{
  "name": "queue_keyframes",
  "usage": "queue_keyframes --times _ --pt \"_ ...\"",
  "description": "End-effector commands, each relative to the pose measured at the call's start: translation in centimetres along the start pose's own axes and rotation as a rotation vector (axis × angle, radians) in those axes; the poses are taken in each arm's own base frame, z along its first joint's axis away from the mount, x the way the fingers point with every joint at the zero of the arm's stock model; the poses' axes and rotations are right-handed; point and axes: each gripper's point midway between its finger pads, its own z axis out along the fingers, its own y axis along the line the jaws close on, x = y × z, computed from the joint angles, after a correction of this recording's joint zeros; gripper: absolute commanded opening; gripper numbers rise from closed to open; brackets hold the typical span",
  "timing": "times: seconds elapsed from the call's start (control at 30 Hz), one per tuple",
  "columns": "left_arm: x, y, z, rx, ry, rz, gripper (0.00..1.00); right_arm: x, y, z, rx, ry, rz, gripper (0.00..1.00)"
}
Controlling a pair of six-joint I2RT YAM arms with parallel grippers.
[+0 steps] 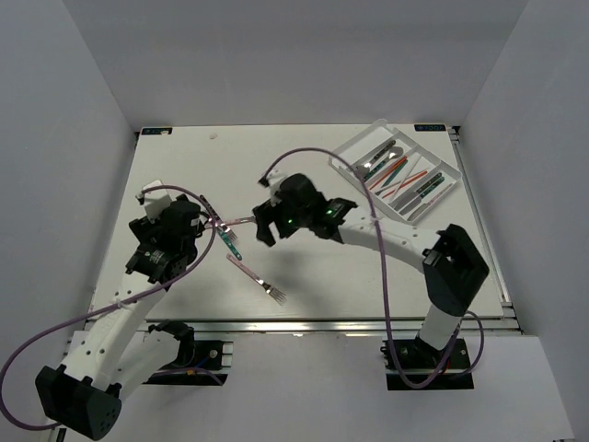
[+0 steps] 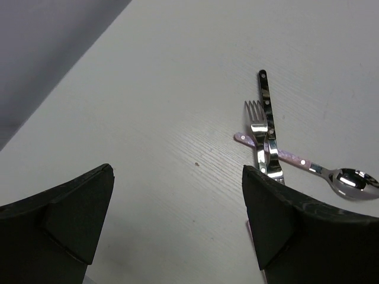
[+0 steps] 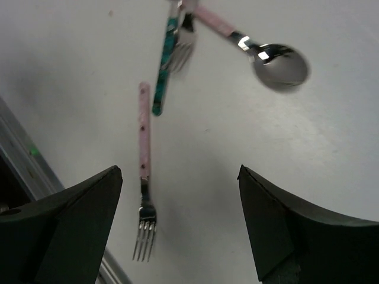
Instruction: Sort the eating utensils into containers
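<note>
Right pincer (image 3: 179, 177), black-fingered, stands spread wide and grips nothing. Under its gap lies a pink-handled metal fork (image 3: 144, 165); just beyond that, a teal-handled fork (image 3: 163, 65) crosses a pink-handled spoon (image 3: 243, 40). Left pincer (image 2: 177, 171) gapes too, empty. Clear compartmented plastic tray (image 1: 357, 141), holding utensils, sits well apart behind the right pincer.

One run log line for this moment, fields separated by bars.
left tool: open, empty | right tool: open, empty | tray: partly filled | pink fork: outside it
</note>
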Motion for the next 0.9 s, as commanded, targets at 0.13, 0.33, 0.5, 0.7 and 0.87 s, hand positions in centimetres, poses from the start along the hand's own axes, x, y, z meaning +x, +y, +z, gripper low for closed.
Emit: queue_keyframes --times 0.13,0.33,0.5,0.7,0.87 --pt "-4.3 2.9 -2.3 -0.04 -0.148 -0.156 0.98 4.3 6.6 3.6 0.006 0.156 -0.213 0.84" --pt "-4.4 2.5 -2.6 0.005 -0.153 -0.161 0.98 8.3 8.1 7.2 0.032 0.282 -0.323 0.72" --pt "-3.9 1.8 -2.2 0.016 -0.127 -0.132 0.98 10.1 8.3 9.1 0.02 0.326 -0.372 0.59" --pt "-3.6 1.0 -2.0 0.049 -0.111 -0.114 0.98 11.6 8.2 10.0 0.005 0.365 -0.382 0.37" --pt "-3.6 1.0 -2.0 0.05 -0.111 -0.112 0.98 10.7 10.0 8.5 -0.082 0.355 -0.364 0.0"
